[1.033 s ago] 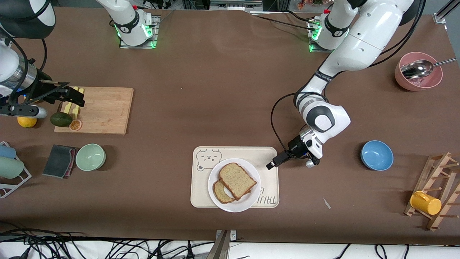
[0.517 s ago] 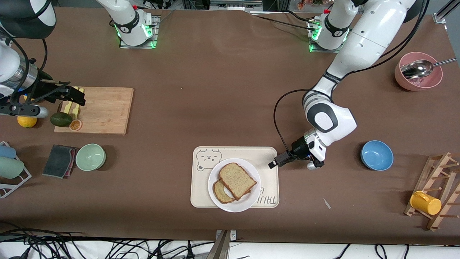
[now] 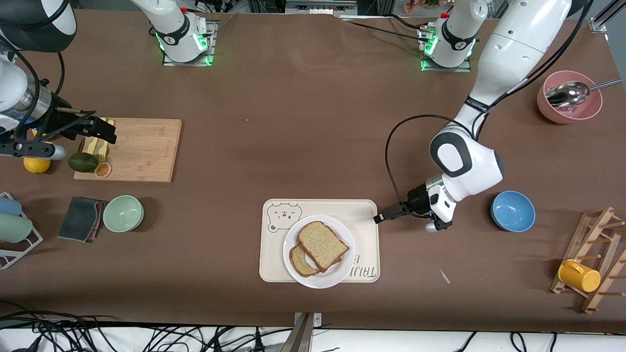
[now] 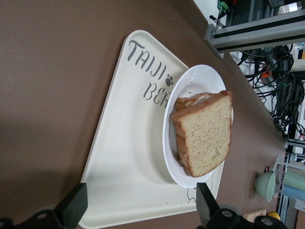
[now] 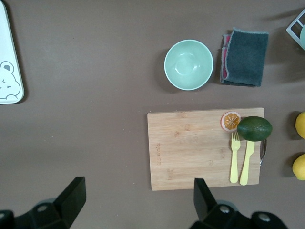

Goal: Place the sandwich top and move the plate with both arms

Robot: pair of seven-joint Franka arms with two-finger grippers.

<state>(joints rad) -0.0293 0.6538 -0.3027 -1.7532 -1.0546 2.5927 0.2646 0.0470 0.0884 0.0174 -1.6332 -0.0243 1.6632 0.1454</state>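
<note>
The sandwich top (image 3: 324, 243) lies askew on a lower bread slice (image 3: 301, 262) on the white plate (image 3: 326, 282). The plate sits on the cream bear-printed tray (image 3: 352, 210). My left gripper (image 3: 379, 218) is open and empty, low over the tray's edge at the left arm's end, pointing at the plate. In the left wrist view its gripper (image 4: 141, 202) frames the tray (image 4: 124, 157), the plate (image 4: 190, 86) and the sandwich top (image 4: 205, 131). My right gripper (image 3: 105, 132) is open and empty, waiting over the cutting board's edge; in the right wrist view (image 5: 136, 195) it is above bare table.
A cutting board (image 3: 142, 149) holds a yellow fork and knife, an avocado (image 3: 82, 162) and an orange slice. A lemon (image 3: 36, 165), green bowl (image 3: 123, 213), dark cloth (image 3: 80, 218), blue bowl (image 3: 512, 210), pink bowl with spoon (image 3: 570, 98) and mug rack (image 3: 579, 275) stand around.
My left gripper has drawn back from over the tray to its edge, toward the left arm's end of the table. The bread and plate have not moved. The right arm has barely moved.
</note>
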